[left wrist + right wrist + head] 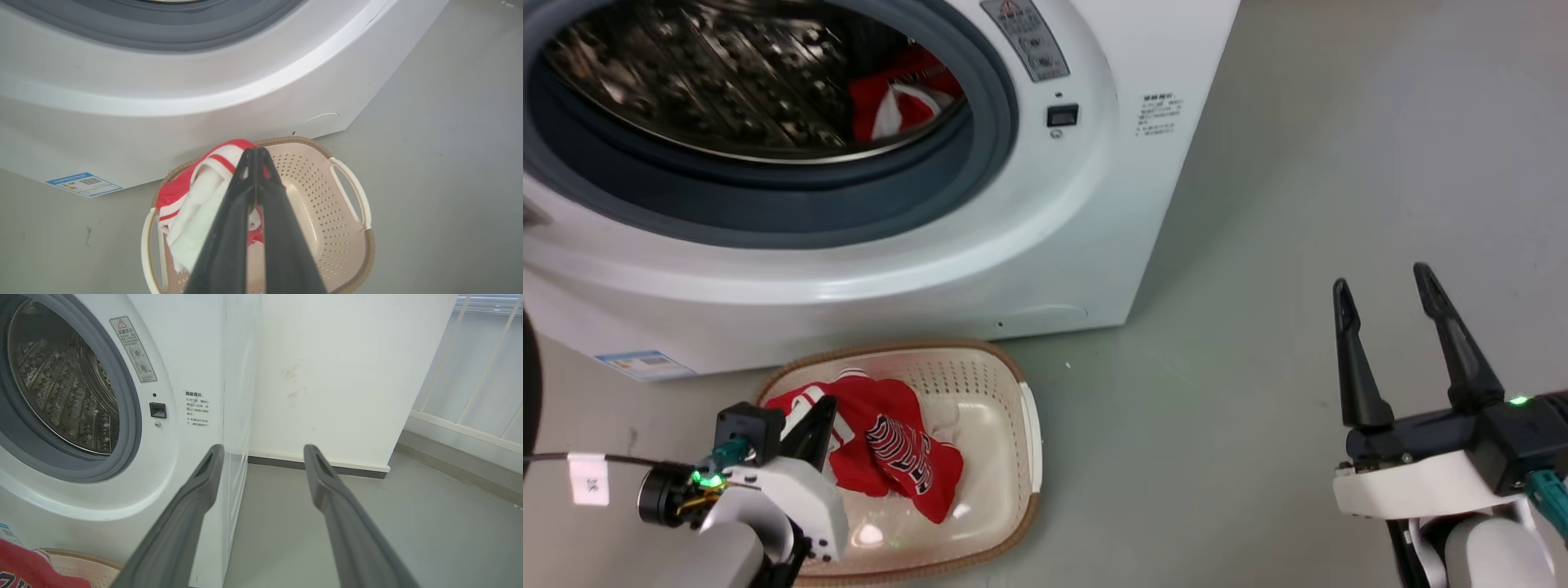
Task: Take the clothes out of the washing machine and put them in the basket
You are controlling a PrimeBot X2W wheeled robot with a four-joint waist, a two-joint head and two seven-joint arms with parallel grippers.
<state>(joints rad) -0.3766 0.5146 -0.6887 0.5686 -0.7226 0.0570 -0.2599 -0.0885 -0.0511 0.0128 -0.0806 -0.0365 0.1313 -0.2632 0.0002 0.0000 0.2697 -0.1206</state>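
Washing machine point(1045, 245) shell: white, smooth, glossy, light streaks along the curved front
Door seal point(992, 122): grey rubber, matt
Drum point(727, 82), 11 o'clock in the head view: bright steel, perforated, embossed, hard glints
Jersey point(898, 449) in the basket: thin red cloth, faint sheen, creased; ribbed red-and-white trim, white lining
Basket point(980, 384): cream plastic, smooth, glossy at the bottom, punched holes; rim brown, woven-look texture
Sticker point(83, 184), 8 o'clock in the left wrist view: paper-like, slight gloss
Floor point(1258, 327): grey, smooth, dull sheen
Left gripper point(255, 149) and right gripper point(1380, 275): fingers dark, matt, plastic-looking
Wall point(327, 375): white paint, matt, scuffed
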